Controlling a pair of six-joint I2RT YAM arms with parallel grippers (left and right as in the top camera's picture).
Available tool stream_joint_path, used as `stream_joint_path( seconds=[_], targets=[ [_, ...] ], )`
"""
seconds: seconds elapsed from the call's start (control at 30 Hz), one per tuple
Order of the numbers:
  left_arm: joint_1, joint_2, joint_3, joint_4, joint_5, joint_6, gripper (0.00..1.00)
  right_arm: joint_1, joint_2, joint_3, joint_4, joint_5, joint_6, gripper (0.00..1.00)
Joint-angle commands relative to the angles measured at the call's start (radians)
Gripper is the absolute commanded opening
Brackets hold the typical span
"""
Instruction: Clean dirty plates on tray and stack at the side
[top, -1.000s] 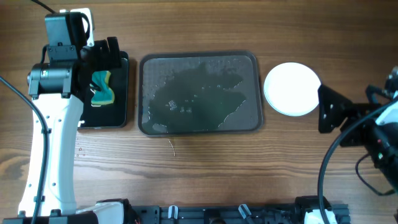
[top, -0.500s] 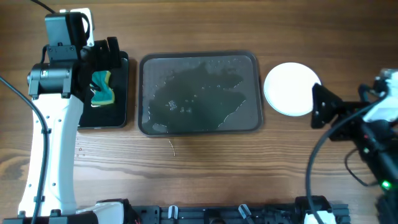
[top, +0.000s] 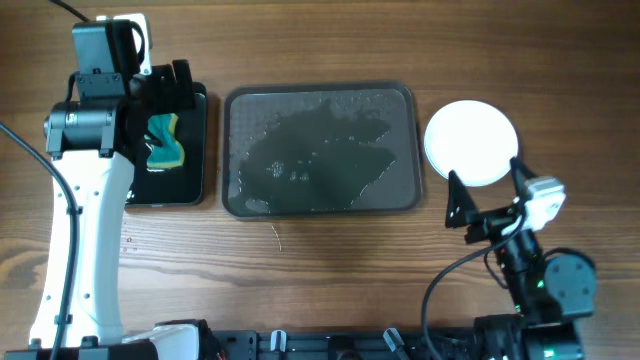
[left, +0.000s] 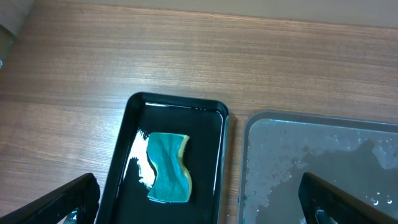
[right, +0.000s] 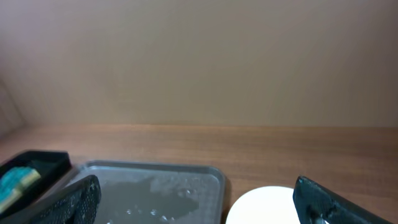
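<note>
The dark-grey tray (top: 320, 96) lies mid-table, wet and holding no plates; it also shows in the left wrist view (left: 323, 124) and the right wrist view (right: 155, 171). A stack of plates with a white one on top (top: 470, 140) sits right of the tray, its far edge in the right wrist view (right: 261, 208). How many plates are in it I cannot tell. My left gripper (top: 165, 85) is open and empty above the small black tray (left: 177, 106). My right gripper (top: 487, 193) is open and empty, just in front of the stack.
The small black tray (top: 195, 150) at the left holds a teal-and-yellow sponge (top: 164, 142), also in the left wrist view (left: 166, 175). The right arm's base stands at the front right. Bare wood lies in front of the tray.
My right arm has swung from the far right edge in toward the front, and its open gripper now sits just in front of the plate stack. The left arm has not moved.
</note>
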Motion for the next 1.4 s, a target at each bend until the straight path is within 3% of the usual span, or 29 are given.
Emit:
stream_joint_path(
  seconds=[0.0, 0.37, 1.37],
  targets=[
    [-0.005, 0.005, 0.0, 0.003, -0.009, 0.001, 1.0, 0.004, -0.114, -0.127, 0.05, -0.018, -0.06, 1.0],
    [-0.005, 0.005, 0.0, 0.003, -0.009, 0.001, 1.0, 0.004, -0.233, -0.317, 0.121, -0.093, -0.204, 1.0],
    [-0.005, 0.005, 0.0, 0.003, -0.009, 0.001, 1.0, 0.004, -0.232, -0.316, 0.111, -0.092, -0.21, 1.0]
  ],
)
